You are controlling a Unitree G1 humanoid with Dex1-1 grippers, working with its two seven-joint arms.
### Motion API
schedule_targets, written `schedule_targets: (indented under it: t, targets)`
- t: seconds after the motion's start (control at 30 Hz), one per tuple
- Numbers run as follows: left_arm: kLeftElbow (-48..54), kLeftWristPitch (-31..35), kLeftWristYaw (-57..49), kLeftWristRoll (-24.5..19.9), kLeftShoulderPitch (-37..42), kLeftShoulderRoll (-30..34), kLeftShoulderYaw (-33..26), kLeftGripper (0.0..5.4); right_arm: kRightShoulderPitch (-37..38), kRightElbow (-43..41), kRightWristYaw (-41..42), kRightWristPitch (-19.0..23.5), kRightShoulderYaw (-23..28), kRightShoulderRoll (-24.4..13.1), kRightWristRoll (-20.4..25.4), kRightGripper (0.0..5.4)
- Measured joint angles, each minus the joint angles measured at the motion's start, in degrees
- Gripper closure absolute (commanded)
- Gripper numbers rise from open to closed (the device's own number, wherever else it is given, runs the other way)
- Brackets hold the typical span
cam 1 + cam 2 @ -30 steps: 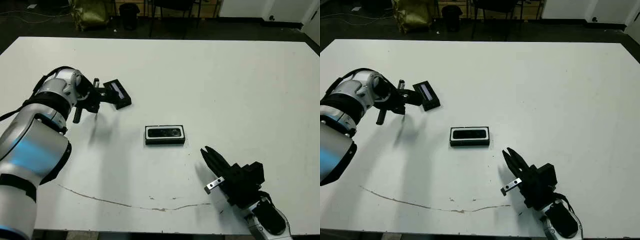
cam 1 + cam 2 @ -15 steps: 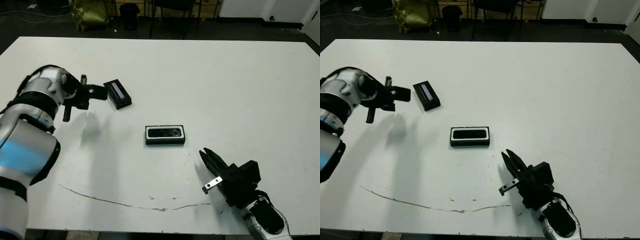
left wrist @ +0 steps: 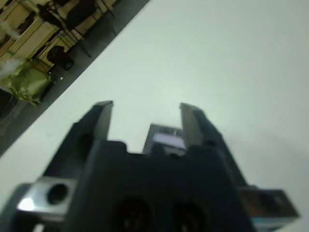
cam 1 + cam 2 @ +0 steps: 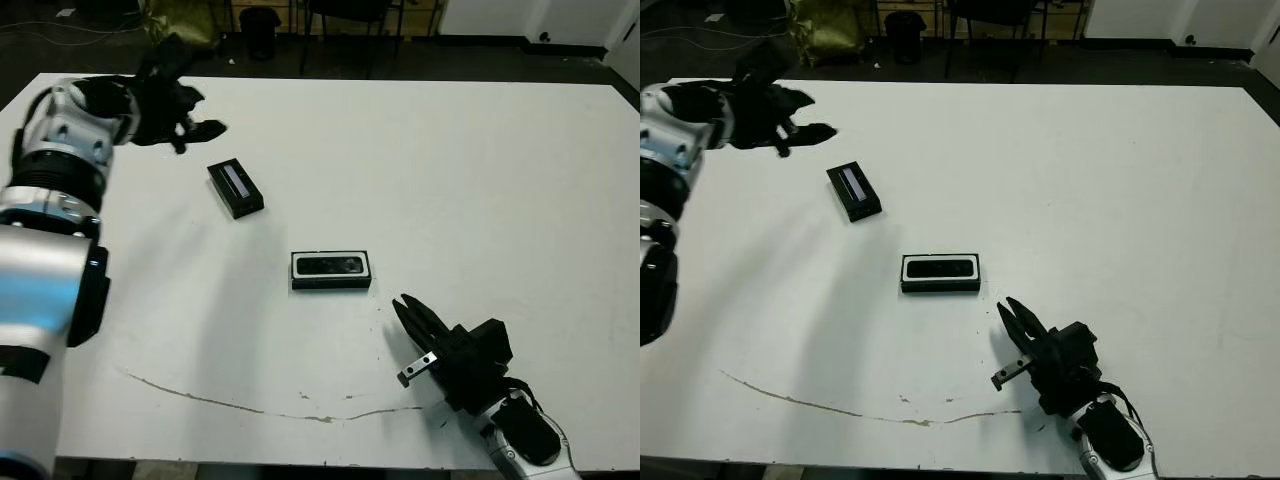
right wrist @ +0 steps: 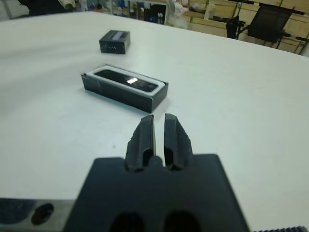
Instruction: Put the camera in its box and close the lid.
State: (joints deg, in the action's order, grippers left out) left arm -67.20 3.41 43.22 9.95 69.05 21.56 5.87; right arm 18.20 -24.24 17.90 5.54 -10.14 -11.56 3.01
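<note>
A: Table (image 4: 480, 170) first. White, matte, large; a thin brown scuff line (image 4: 250, 405) runs along the near edge. Otherwise flat and unobstructed around the task items.

B: Left gripper (image 4: 195, 125)?

A: Raised over the far left of the table, fingers spread, holding nothing. In the left wrist view the lid sits low between the two black fingers (image 3: 99, 121), clearly apart from them.

B: Right gripper (image 4: 405, 310)?

A: Low at the near edge, just short of the box, fingers pressed almost together with a thin slit between them. Empty.

B: Task items, in order of size.

A: Box (image 4: 331, 270): shallow black rectangular tray, white lining showing as a rim, centre of table. Lid (image 4: 235, 188): flat black rectangle, pale glossy stripe on top, lying skewed, well apart from the box toward the far left. Camera (image 4: 331, 265): slim black glossy bar, already lying inside the box; a highlight shows on its face in the right wrist view.

B: So the step in hand is the lid.

A: Judged so. Recommendation: bring the left gripper down across the lid's short width, grip the matte side walls rather than the slick stripe, turn it to match the box's long axis, lower it level. The right gripper could brace the light box against sliding.
</note>
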Motion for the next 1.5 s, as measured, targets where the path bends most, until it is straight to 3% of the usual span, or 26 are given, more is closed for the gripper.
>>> schedule_targets:
  t: [0.23, 0.43, 0.63, 0.83, 1.07, 1.33, 1.5]
  targets:
    - [10.6, 3.5, -11.1, 1.8, -7.8, -3.3, 2.2, 0.02, 0.1, -0.6, -1.9, 0.3, -1.1, 0.0, -4.1, 5.40]
    - [14.9, 11.9, -20.9, 4.0, -9.5, -6.3, 3.7, 0.02, -1.6, 1.5, -1.3, -1.9, -1.5, 0.1, -3.9, 5.40]
    - [16.3, 15.8, -32.0, 0.9, -11.8, -12.0, -0.4, 0.02, -2.6, 2.5, -0.5, -2.3, -1.8, 0.8, -2.1, 5.40]
    - [16.4, 16.2, -40.3, -2.6, -13.3, -15.9, -4.8, 0.02, -4.1, 2.8, 0.2, -1.1, -2.1, 0.7, -1.5, 5.40]
    - [16.5, 13.5, -46.0, -10.4, -13.2, -19.6, -12.2, 0.02, -5.7, 6.8, 3.0, -4.1, -1.2, 0.8, 2.9, 5.40]
    - [16.4, 10.2, -55.1, -16.2, -12.9, -23.6, -18.5, 0.02, -7.2, 8.0, 3.7, -4.6, -1.2, 0.9, 3.7, 5.40]
    - [15.6, 9.4, -57.3, -16.8, -12.4, -23.9, -18.8, 0.02, -8.4, 7.4, 3.4, -0.7, -1.4, 1.0, 3.8, 5.40]
